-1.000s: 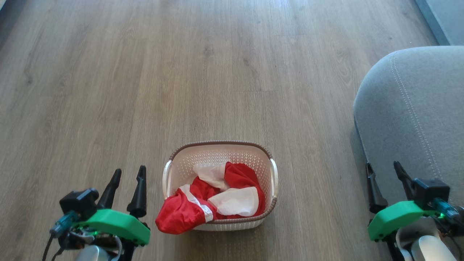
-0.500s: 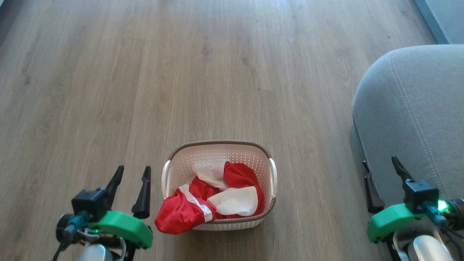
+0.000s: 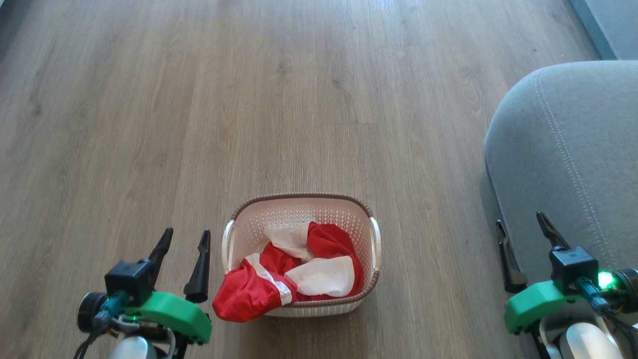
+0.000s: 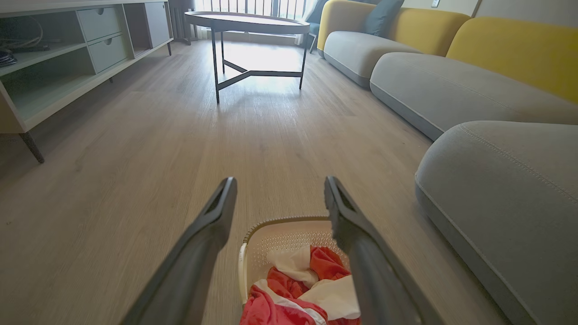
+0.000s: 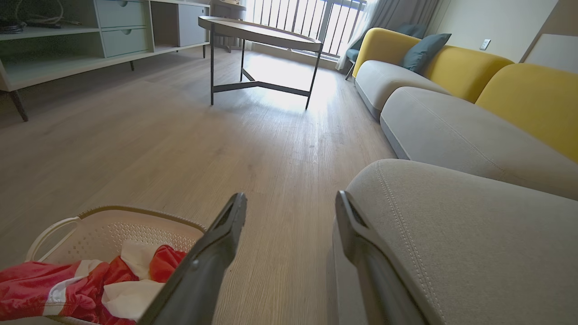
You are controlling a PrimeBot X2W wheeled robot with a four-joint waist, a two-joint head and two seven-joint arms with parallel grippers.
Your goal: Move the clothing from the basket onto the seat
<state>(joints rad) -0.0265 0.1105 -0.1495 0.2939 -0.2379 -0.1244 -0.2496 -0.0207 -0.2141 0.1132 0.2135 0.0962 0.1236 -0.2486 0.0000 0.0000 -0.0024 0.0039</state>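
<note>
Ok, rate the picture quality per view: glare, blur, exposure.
Head view: sharp, evenly lit, faint glare on the floor at the top edge. Left wrist view: sun patch under the table washes out; the close fingers look soft. Right wrist view: window overexposed, basket sharp.

Your left tool (image 3: 187, 231) and right tool (image 3: 519, 219) both have two long black pointy fingers (image 3: 201, 264), a bright green mount (image 3: 172, 314), a black camera block (image 3: 128, 279), teal plug (image 3: 112, 303), pale forearms (image 3: 130, 350).
</note>
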